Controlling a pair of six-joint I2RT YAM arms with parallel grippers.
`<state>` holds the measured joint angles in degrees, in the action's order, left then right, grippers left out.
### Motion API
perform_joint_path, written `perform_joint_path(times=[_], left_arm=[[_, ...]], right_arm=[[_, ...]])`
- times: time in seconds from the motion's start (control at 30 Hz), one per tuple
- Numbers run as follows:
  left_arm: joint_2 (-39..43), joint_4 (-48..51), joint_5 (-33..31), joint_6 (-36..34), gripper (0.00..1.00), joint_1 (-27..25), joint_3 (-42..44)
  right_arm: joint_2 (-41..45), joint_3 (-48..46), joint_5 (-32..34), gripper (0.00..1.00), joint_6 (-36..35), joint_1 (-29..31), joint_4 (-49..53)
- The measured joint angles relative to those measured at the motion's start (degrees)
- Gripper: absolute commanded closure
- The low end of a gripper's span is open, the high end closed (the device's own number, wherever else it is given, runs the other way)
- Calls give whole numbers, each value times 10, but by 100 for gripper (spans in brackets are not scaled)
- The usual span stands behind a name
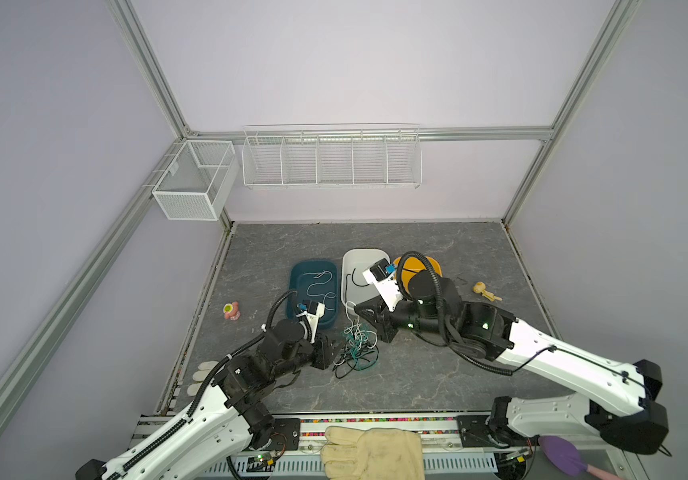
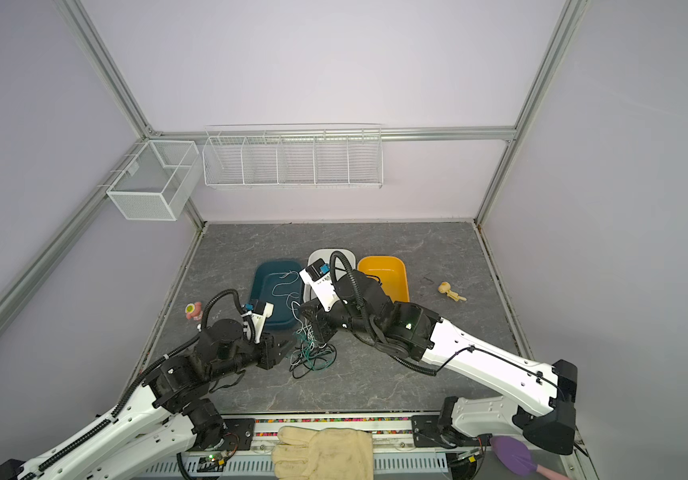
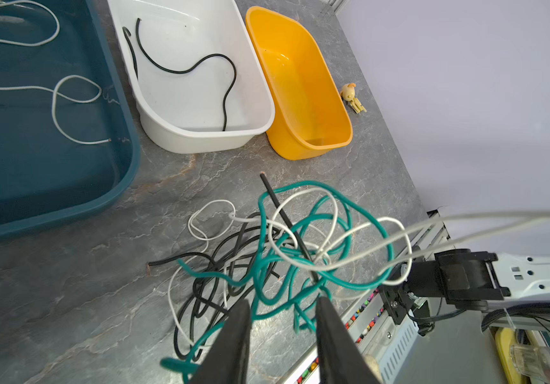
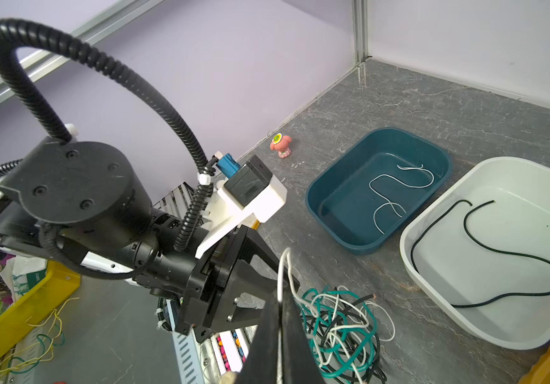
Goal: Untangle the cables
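Where the grey counter (image 1: 417,374) lies between the two arms, the cables (image 1: 355,351) sit in one loose knot, seen in both top views (image 2: 311,353). Thin teal-green, white and black cords loop over and through one another. The left wrist view shows the knot (image 3: 283,259) closest. Teal loops stand up on top, black cords lie flatter beneath, and a straight black end pokes up out of the heap.

One white cord (image 4: 282,266) rises out of the knot, bends over the tip of the right fingers (image 4: 283,316) and runs down again. These fingers are clenched on it, with no gap between them, and hold it above the counter. The left wrist view shows the same cord (image 3: 466,229) stretched taut and slanting upward.

The left fingers (image 3: 326,319) stand partly spread at the near edge of the knot, straddling a few teal strands. The gap between them is far wider than any cord, and neither finger clearly presses a strand.

Just behind the knot three bins stand side by side. The teal bin (image 3: 127,166) holds a single white cable (image 3: 67,99) and the white bin (image 3: 200,139) holds a single black cable (image 3: 200,66). The yellow bin (image 3: 300,146) touches the white one. A pink toy (image 4: 281,146) stands near the wall beside the teal bin. A small yellow figurine (image 3: 351,96) lies beyond the yellow bin. A pale work glove (image 1: 371,453) rests on the front rail.
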<state>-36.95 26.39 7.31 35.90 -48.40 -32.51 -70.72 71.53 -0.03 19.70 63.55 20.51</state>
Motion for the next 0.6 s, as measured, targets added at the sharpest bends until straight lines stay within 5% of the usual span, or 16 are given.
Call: perform_joint_path(times=[0.3, 0.6], left_arm=[[7, -27, 2, 14, 83, 0, 35], [14, -74, 5, 41, 72, 0, 96]], right_arm=[[7, -8, 2, 93, 0, 1, -3], [13, -8, -11, 93, 5, 1, -12]])
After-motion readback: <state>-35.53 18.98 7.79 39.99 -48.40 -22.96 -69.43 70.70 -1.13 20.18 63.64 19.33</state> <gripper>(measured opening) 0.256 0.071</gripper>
